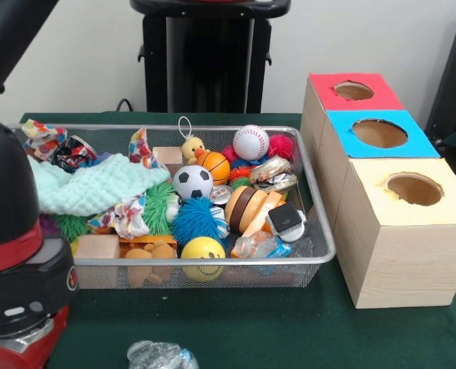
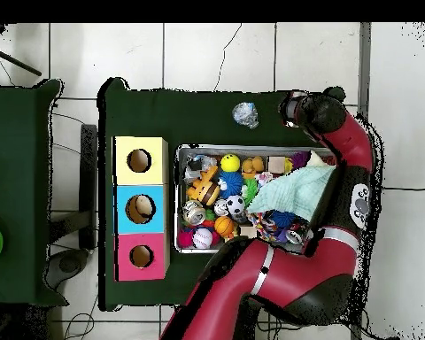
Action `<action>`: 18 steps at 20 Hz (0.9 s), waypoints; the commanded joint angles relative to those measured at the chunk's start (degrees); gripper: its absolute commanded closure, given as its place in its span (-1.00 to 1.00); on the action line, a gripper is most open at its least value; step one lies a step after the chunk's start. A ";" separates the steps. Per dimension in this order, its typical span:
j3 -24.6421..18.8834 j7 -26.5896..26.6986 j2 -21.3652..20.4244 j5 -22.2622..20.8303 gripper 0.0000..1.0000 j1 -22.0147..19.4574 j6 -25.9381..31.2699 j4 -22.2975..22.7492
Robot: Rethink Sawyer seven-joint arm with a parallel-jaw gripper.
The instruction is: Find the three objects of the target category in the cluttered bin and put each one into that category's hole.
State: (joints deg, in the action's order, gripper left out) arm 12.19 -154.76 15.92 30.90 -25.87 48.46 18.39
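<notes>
From the front, you see the arm (image 1: 16,254) only as a large black and red bulk filling the left edge, close to the camera, with another dark segment crossing the top left corner; the gripper itself does not show here, so you cannot tell how it stands. The wire mesh bin (image 1: 320,231) sits on the green table (image 1: 289,338), packed with toys: a baseball (image 1: 251,141), a small basketball (image 1: 215,166), a soccer ball (image 1: 193,182), a yellow smiley ball (image 1: 203,254), a blue spiky ball (image 1: 195,220), a rubber duck (image 1: 192,147), a mint knitted cloth (image 1: 89,184) and wooden blocks (image 1: 97,250). Just beside the bin on the right stand three wooden boxes in a row, each with a round hole on top: the red box (image 1: 320,88) farthest, the blue box (image 1: 343,127) between, the yellow box (image 1: 443,207) nearest. A crumpled clear plastic piece (image 1: 160,355) lies on the table in front of the bin. You can read no writing on any item. From overhead, the arm rises from the bottom, bends along the bin's right side and folds over its upper right corner, ending in a dark head near the plastic piece; no fingers can be made out there either. The three boxes line the bin's left side.
</notes>
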 commanded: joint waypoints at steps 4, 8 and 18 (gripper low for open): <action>-1.74 -4.84 5.84 6.23 1.00 2.90 0.50 -3.47; -1.66 -5.47 6.43 8.28 1.00 3.74 -0.78 -3.29; -5.37 -4.17 -1.55 7.36 1.00 4.66 2.54 7.89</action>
State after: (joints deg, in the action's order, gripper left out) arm 12.21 -154.78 19.80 38.64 -21.48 48.19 13.19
